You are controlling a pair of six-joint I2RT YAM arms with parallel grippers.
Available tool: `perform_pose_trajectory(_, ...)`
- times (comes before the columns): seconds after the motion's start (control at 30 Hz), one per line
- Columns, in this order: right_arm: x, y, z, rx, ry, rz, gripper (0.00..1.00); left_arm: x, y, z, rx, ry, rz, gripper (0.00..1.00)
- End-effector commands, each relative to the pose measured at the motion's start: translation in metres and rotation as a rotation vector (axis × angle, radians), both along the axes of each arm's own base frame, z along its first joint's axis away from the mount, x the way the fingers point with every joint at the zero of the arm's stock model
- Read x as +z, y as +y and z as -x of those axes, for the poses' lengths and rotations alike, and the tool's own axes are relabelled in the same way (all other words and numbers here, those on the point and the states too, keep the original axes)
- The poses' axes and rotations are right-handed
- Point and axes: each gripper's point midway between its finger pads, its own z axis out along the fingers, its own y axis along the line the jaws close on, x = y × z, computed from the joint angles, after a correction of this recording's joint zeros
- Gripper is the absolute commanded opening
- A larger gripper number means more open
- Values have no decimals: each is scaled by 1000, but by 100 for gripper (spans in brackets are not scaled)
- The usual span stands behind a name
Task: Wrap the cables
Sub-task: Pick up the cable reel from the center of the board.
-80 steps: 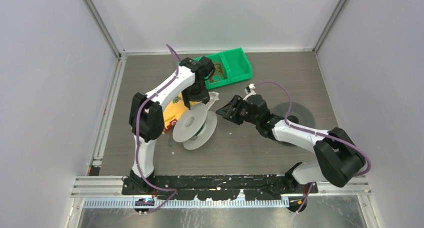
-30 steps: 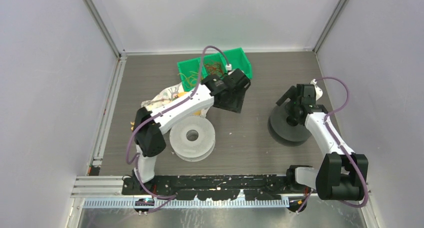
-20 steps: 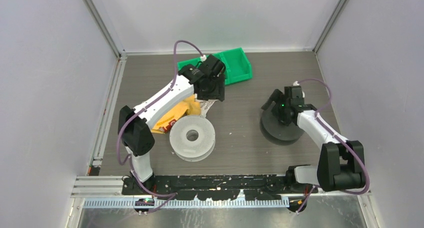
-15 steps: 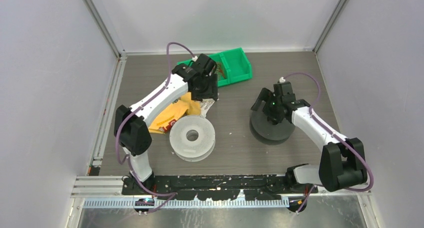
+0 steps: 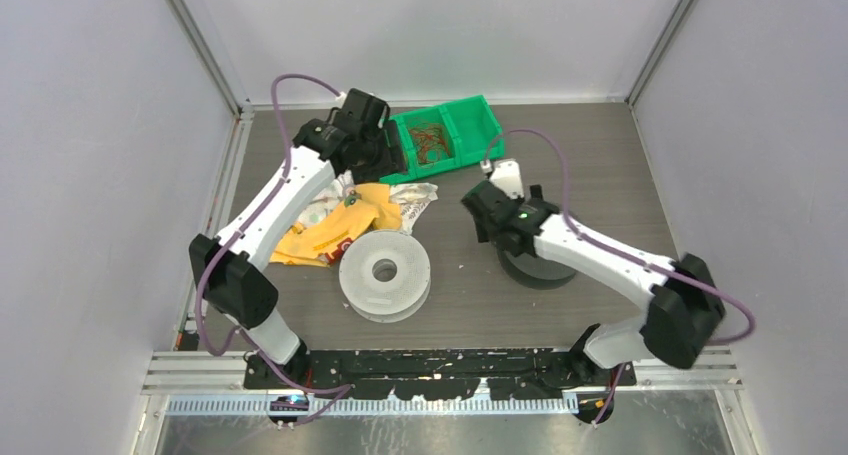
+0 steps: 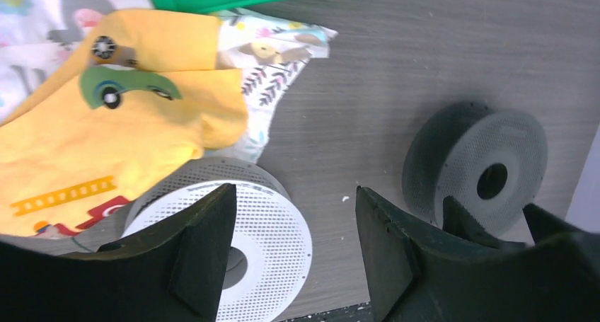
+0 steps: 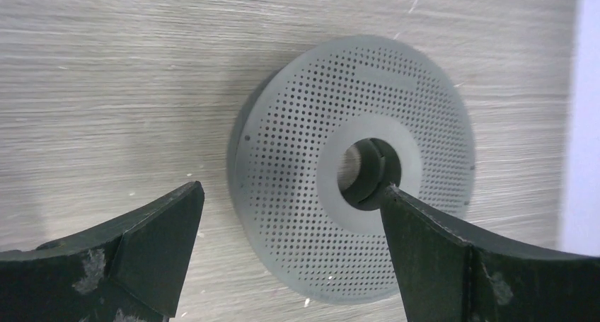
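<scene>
The cables [image 5: 430, 143], a loose tangle of thin reddish-brown and yellowish wires, lie inside the green bin [image 5: 487, 115], unwrapped and touched by neither arm. The left gripper [image 6: 290, 255] hangs at the bin's left end with its jaws partly open and nothing between them. The right gripper [image 7: 293, 255] is wide open and also empty, and sits well to the near side of the bin above the dark grey spool [image 7: 354, 166], while the white spool [image 5: 385, 273] and yellow cloth [image 5: 340, 225] lie near-left of the bin.
</scene>
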Motion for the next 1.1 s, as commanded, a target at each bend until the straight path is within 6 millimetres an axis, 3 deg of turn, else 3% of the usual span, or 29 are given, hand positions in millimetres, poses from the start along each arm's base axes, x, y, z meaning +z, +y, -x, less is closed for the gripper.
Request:
perform_pose_trajectory(0.0, 18, -10, -5, 1, -87, 416, 100, 9, 35, -2, 115, -15, 14, 64)
perform_pose_trajectory(0.1, 7, 9, -6, 73, -66, 515, 100, 6, 39, 1, 114, -7, 36, 64)
perform_pose_trajectory(0.2, -11, 12, -10, 102, -13, 617, 95, 1, 37, 5, 106, 12, 50, 64)
perform_pose_trajectory(0.33, -21, 8, -11, 104, 0, 686, 74, -1, 33, 6, 98, 16, 71, 64)
perform_pose_trajectory(0.4, -23, 5, -10, 105, 7, 705, 70, -1, 29, 8, 77, 23, 95, 64)
perform_pose_trajectory(0.73, -52, -2, -9, 110, 77, 826, 83, -5, 22, 11, 47, 38, 121, 63)
perform_pose_trajectory(0.87, -59, -4, -12, 71, 84, 830, 79, -5, 22, 13, 43, 38, 123, 63)
perform_pose_trajectory(0.93, -59, -7, -13, 47, 75, 821, 65, -5, 22, 14, 40, 33, 122, 63)
perform_pose_trajectory(1.07, -44, -4, -15, 29, 30, 774, 20, -4, 22, 13, 37, 27, 124, 63)
